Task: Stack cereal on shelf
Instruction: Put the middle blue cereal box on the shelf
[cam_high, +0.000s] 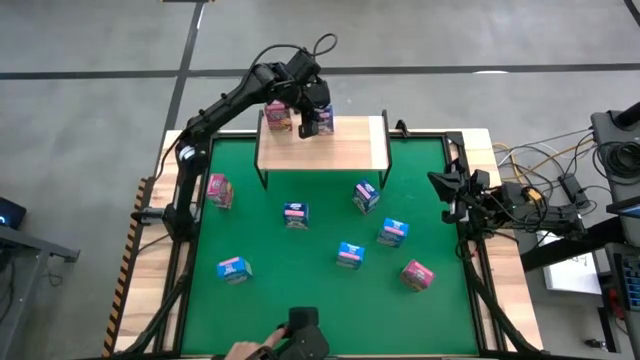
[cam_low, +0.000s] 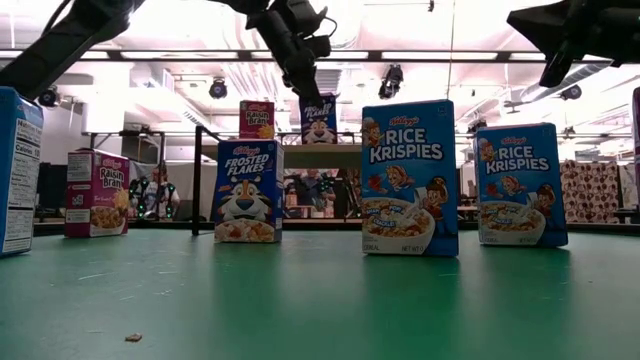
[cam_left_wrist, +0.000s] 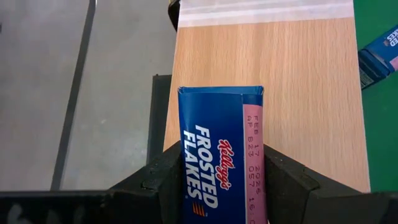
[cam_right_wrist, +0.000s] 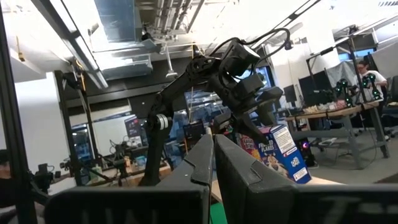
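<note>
My left gripper reaches over the far left part of the light-wood shelf and is shut on a blue Frosted Flakes box. A pink Raisin Bran box stands on the shelf just left of it. Several more cereal boxes stand on the green mat, among them a pink one, a blue one and a pink one. My right gripper waits shut at the mat's right edge. My left gripper pinches the Frosted Flakes box between its two fingers, one on each of two opposite sides at the box's upper end. The fingers come from above, pointing down. The box stands roughly upright over the shelf; whether its bottom touches the plank cannot be told.
In the low view a Frosted Flakes box, two Rice Krispies boxes and a Raisin Bran box stand on the mat. The shelf's right half is bare wood. A person's hand shows at the near edge.
</note>
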